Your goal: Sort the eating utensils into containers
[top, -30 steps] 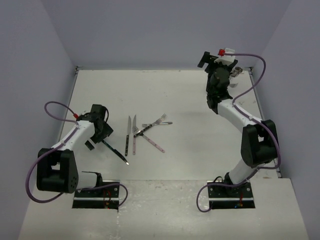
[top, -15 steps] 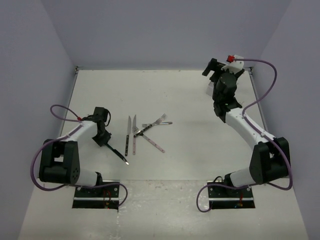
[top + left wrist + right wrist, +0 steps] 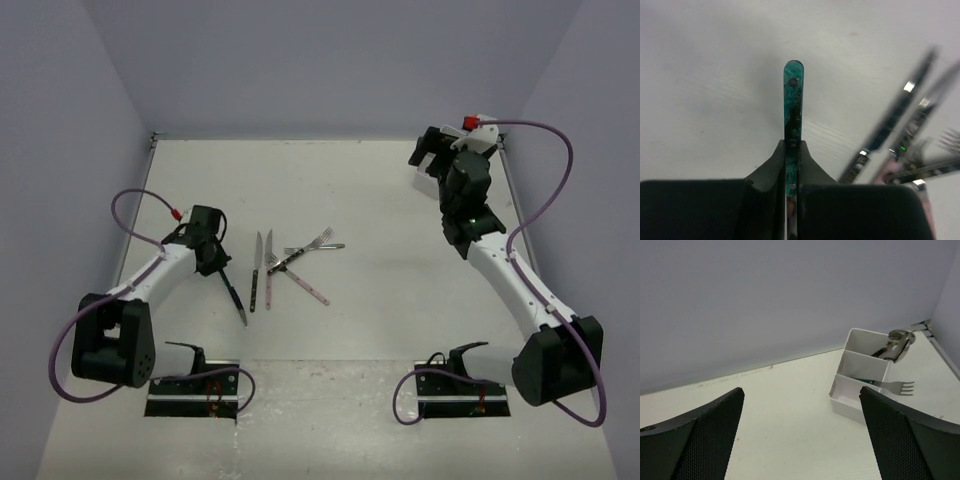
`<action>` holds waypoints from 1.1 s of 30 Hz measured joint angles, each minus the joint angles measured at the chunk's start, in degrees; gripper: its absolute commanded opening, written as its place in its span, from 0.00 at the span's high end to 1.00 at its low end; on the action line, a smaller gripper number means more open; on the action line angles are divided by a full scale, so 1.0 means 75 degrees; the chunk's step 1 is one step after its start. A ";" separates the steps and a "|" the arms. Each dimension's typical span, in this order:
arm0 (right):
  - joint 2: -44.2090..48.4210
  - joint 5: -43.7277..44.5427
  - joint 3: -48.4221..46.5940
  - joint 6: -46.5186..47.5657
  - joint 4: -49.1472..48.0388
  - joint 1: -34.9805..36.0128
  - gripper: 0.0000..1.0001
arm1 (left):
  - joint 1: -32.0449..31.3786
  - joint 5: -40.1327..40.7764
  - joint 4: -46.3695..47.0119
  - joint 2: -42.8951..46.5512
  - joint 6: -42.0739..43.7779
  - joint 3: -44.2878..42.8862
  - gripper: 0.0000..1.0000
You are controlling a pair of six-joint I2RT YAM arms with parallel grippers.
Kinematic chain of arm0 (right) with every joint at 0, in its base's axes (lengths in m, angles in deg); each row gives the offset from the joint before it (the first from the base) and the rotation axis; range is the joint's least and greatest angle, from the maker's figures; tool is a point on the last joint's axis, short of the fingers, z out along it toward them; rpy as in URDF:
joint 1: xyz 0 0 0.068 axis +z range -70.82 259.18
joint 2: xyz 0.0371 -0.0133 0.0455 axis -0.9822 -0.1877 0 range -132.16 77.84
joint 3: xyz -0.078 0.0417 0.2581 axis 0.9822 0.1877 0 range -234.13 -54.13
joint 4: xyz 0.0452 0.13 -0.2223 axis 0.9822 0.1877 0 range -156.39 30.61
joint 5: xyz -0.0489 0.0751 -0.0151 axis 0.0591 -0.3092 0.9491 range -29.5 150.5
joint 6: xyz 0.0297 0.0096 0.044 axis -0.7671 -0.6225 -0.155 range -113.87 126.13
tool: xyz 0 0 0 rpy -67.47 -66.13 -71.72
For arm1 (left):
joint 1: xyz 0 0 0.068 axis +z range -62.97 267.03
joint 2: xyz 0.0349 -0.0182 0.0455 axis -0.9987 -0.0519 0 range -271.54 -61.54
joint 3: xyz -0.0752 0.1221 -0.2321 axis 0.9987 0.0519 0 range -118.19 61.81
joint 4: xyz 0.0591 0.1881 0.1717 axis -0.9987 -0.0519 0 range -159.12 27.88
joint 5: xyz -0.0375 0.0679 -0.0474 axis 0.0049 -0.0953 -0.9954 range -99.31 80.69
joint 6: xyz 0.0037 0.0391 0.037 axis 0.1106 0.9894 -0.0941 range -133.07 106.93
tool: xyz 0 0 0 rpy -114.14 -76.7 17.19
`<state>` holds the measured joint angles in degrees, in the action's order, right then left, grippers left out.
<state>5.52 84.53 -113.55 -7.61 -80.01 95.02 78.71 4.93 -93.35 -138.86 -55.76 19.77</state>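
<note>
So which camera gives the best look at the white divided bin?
The right wrist view: the white bin sits almost unobstructed, its three compartments, spoons and a fork visible. In the top external view the right arm hides nearly all of it. The left wrist view misses it entirely.

My white-and-black left arm [image 3: 150, 278] reaches forward and inward, held low, its black two-finger left gripper [image 3: 792, 146] pinched tight on a slim utensil with a marbled green handle [image 3: 793, 90]. My matching right arm [image 3: 505, 275] stretches far forward, its wrist raised, and the right gripper [image 3: 801, 392] has its fingers spread wide apart.
</note>
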 measured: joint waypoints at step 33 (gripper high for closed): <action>-0.0469 -0.6659 -0.3768 0.7163 0.8081 0.1711 0.01 | -0.3611 -0.5578 -0.0970 -0.1553 1.1861 -0.5948 1.00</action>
<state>2.00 34.59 -141.81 46.12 -19.40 107.85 51.63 -36.90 -100.63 -150.51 33.19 -24.84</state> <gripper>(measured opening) 0.989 0.038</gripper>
